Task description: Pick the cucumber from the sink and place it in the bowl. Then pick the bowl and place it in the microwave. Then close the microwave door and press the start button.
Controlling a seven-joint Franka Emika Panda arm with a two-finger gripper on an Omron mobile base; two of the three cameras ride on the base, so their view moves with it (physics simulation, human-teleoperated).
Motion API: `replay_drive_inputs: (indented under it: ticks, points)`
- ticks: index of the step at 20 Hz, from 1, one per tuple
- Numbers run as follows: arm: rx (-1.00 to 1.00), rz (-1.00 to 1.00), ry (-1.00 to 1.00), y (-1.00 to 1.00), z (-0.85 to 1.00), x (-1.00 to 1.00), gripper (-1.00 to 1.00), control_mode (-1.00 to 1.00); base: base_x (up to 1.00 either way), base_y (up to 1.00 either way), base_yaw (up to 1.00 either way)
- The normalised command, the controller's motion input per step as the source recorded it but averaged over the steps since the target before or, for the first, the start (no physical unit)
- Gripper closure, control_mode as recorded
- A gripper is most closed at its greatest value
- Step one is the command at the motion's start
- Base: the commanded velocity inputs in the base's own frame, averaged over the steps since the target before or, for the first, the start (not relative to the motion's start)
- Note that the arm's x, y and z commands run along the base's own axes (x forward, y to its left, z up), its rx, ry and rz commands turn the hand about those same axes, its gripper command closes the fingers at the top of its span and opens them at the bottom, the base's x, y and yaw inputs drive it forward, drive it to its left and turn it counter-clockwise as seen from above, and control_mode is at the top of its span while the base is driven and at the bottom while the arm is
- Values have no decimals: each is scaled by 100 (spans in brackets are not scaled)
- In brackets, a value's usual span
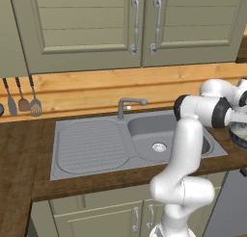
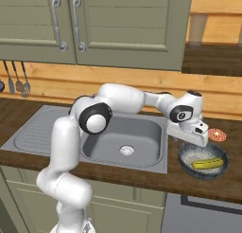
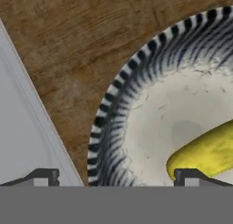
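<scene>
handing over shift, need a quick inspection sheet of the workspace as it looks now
surface: dark brown wooden counter around a grey metal sink with a ribbed drainboard; basin holds no objects.
job's things: stubby yellow-green cucumber lies inside the round dark ribbed bowl, which sits on the counter right of the sink. microwave: nothing seen.
clutter: small round red-and-white item on the counter behind the bowl.
grippers: pincer open, holding nothing, above the bowl's left rim.
cables: nothing seen.
surroundings: sage-green cabinet doors overhead, light wood backsplash, utensils hanging at left, grey faucet.
</scene>
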Motion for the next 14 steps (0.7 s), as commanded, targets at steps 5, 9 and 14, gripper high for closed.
replay_drive_inputs:
  ticks: [5, 9, 14]
  points:
    - [5, 9, 1, -5, -24, 24, -100, -100, 0, 0, 0]
    - [0, 1, 5, 14, -23, 16, -100, -100, 0, 0, 0]
    - [0, 0, 6, 18, -26, 5, -100, -100, 0, 0, 0]
